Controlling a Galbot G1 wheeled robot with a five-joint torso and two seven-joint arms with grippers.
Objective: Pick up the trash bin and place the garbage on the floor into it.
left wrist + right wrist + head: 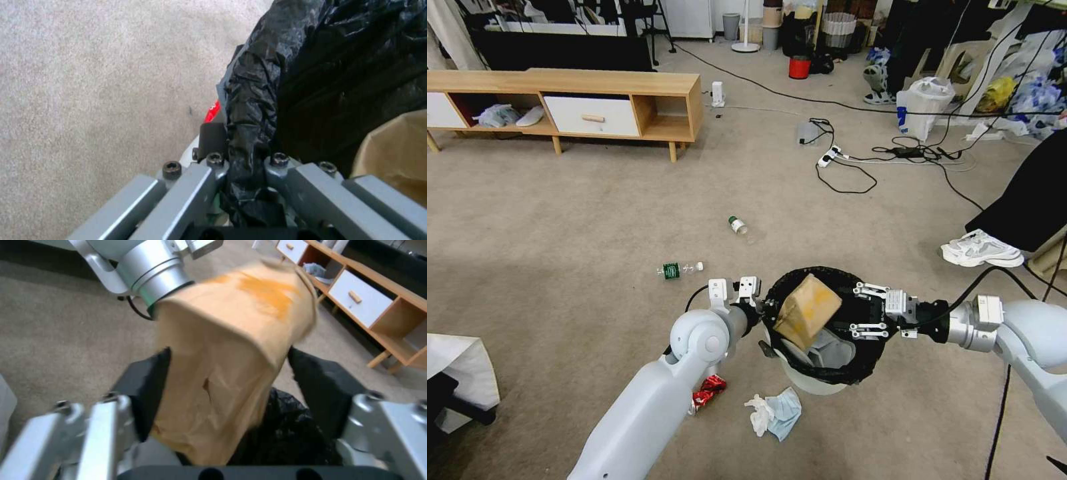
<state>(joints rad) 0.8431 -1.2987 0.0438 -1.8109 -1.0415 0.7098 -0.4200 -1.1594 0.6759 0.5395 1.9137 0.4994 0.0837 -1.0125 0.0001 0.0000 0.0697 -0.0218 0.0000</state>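
Head view, crushed red can, tissue and mask beside trash bin

Brown cardboard piece — between spread fingers

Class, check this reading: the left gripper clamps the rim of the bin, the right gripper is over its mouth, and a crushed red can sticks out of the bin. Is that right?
One detail is wrong. What sticks out of the trash bin is a brown cardboard piece, as the head view shows; the crushed red can lies on the carpet beside the bin. The left gripper does clamp the rim, and the right gripper is over the mouth.
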